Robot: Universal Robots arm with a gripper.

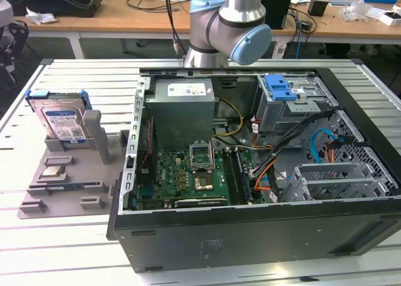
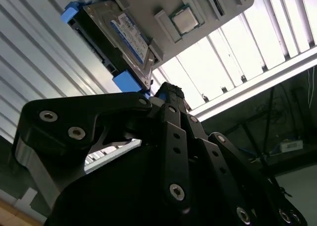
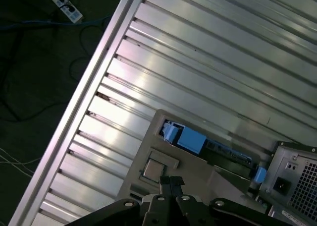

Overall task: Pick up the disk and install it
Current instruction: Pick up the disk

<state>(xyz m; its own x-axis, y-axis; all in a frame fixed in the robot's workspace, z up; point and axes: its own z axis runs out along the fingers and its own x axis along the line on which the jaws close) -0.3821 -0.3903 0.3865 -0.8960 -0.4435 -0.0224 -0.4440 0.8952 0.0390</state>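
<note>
Exterior view shows you the disk (image 1: 61,120) leaning in a grey holder (image 1: 94,130), long axis sloping upward; silver, blue-framed, labelled. End effector (image 3: 172,180) is pressed together, empty.

Disk (image 1: 61,121) leaning in tray (image 1: 75,173), tray at the exterior view's left of computer case (image 1: 250,236)

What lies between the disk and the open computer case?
In the exterior view, a gray upright post stands beside the disk; beyond it, a strip of slatted table reaches the computer case.
</note>
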